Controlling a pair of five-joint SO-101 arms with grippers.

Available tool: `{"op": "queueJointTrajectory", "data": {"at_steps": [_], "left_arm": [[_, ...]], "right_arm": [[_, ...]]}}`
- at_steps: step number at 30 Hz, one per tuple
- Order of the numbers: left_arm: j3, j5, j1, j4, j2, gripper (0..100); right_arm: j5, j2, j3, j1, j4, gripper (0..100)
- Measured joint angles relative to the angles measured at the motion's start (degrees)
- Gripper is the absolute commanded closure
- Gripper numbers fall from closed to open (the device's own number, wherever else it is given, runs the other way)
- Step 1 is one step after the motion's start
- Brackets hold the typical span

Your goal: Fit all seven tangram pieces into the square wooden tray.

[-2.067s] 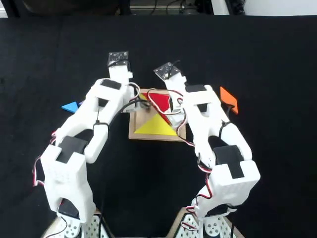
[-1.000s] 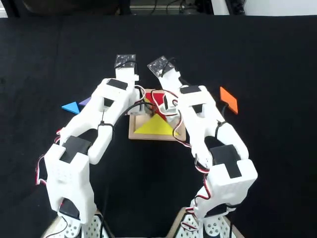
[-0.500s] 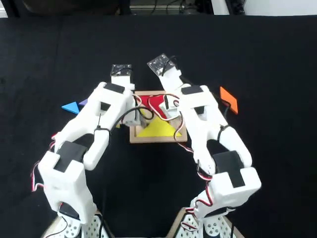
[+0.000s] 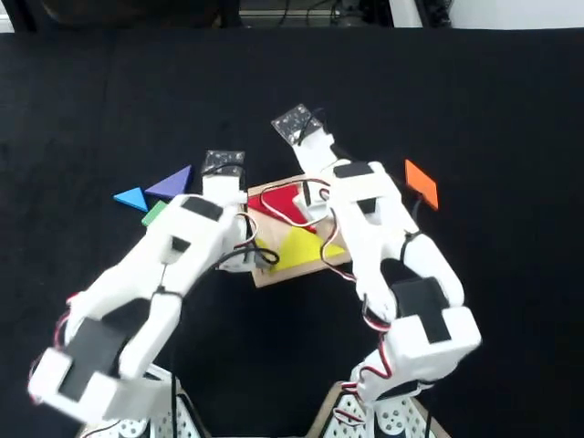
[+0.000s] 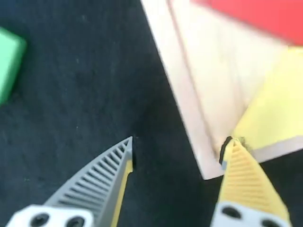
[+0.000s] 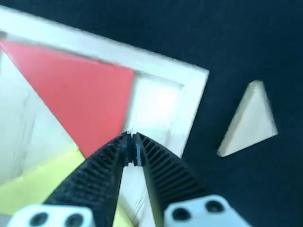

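The square wooden tray [image 4: 292,273] sits askew in the middle of the black tabletop [image 4: 493,91], holding a red triangle [image 4: 278,203] and a yellow triangle [image 4: 301,246]. The left pincer [image 5: 179,144] is spread astride a tray corner, one tip at the rim by the yellow piece. The right pincer [image 6: 131,141] is pressed together, empty, over the red triangle's edge. A pale wooden triangle [image 6: 248,123] lies just beside the tray. Blue [image 4: 132,197], purple [image 4: 173,182] and green [image 4: 153,214] pieces lie on the left arm's side, an orange piece [image 4: 422,182] on the right's.

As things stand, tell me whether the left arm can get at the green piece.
Probably yes: the left gripper is open at the tray corner, and the green piece lies nearby on bare cloth, nothing between them.
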Motion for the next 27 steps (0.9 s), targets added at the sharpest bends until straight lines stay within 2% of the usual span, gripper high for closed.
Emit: {"op": "queueJointTrajectory", "data": {"at_steps": [6,9,13,19,23,27], "left_arm": [[6.0,-0.2,-7.0,-8.8,-6.9,69],[7.1,-0.2,-10.7,-9.3,-8.6,69],[7.3,-0.2,-16.6,-4.1,-11.2,69],[11.6,-0.3,-26.2,-1.0,-16.7,69],[15.5,-0.3,-27.6,-1.8,-20.6,69],[17.8,0.0,-26.8,-2.6,-23.6,69]], "right_arm": [[0.1,4.0,-4.1,0.0,2.1,98.2],[0.1,4.0,-8.4,0.0,7.3,89.4],[-2.9,2.4,-12.6,0.0,13.4,75.4],[-5.2,1.1,-12.9,-4.7,15.6,76.3],[-5.5,1.1,-12.9,-10.2,15.8,76.4],[-6.2,1.1,-12.9,-11.0,15.5,76.1]]}}
